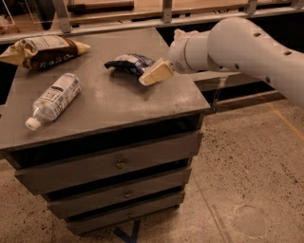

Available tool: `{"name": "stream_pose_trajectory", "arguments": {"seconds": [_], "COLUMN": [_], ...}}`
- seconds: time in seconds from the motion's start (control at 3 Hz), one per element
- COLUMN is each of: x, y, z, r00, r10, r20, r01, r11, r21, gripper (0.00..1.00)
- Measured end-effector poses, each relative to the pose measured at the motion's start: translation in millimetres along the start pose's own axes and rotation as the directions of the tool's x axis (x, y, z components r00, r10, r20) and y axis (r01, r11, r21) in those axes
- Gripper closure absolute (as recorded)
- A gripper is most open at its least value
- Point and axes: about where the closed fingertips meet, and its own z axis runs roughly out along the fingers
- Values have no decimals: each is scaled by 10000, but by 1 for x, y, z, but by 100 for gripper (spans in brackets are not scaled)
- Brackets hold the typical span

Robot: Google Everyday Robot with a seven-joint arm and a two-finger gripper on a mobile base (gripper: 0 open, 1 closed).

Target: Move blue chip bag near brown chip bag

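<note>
The blue chip bag (127, 63) lies on the grey cabinet top (114, 99), right of centre. The brown chip bag (43, 51), with cream ends and a white label, lies at the far left corner. My gripper (153, 74), with tan fingers on a white arm, reaches in from the right and is at the blue bag's right end, low over the top. I cannot tell whether it touches the bag.
A clear plastic bottle with a white label (53, 99) lies on its side at the left front of the top. The cabinet has several drawers (118, 163) below. Shelving and rails (166, 14) run behind. Speckled floor (251, 180) lies to the right.
</note>
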Motion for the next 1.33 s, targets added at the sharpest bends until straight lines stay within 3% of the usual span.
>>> {"name": "stream_pose_trajectory", "arguments": {"seconds": [0.67, 1.33], "x": [0, 5], "y": [20, 31], "z": [46, 72], "r00": [9989, 9975], "r10": [439, 699], "r20": [138, 42], "r01": [-433, -695], "r11": [9981, 9959], "r21": [-444, -587], "gripper": [0, 0]}}
